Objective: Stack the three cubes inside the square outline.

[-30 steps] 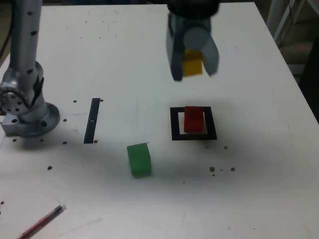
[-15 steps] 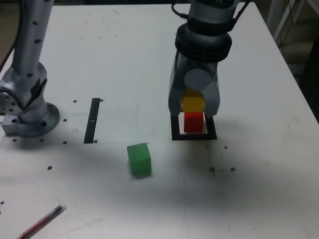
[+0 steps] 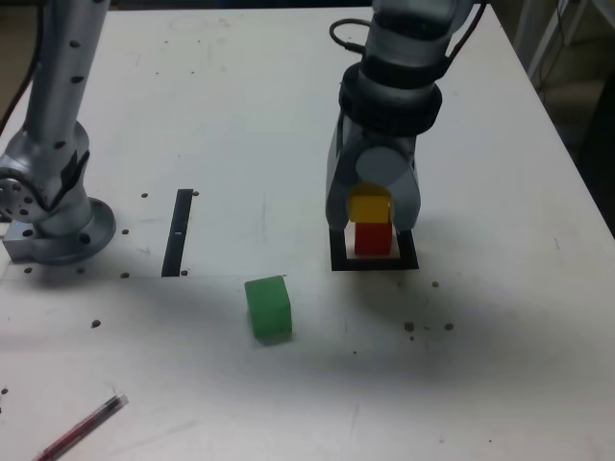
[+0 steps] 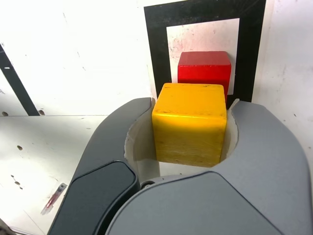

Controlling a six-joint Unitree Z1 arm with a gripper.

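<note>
My gripper (image 3: 370, 209) is shut on the yellow cube (image 3: 369, 206) and holds it directly over the red cube (image 3: 373, 238); whether the two touch I cannot tell. The red cube stands inside the square outline (image 3: 340, 259). In the wrist view the yellow cube (image 4: 190, 122) sits clamped between both grey jaws, with the red cube (image 4: 204, 70) and the square outline (image 4: 155, 49) beyond it. The green cube (image 3: 268, 307) lies alone on the table, to the exterior view's left of the outline and nearer the front edge.
The arm's base (image 3: 53, 221) stands at the exterior view's left. A narrow black strip (image 3: 178, 232) lies between base and outline. A red pen (image 3: 82, 428) rests near the front left corner. Small dark specks dot the white table (image 3: 240, 115).
The gripper has come down with the yellow cube from well above the table to just over the red cube. The green cube and red cube have not moved.
</note>
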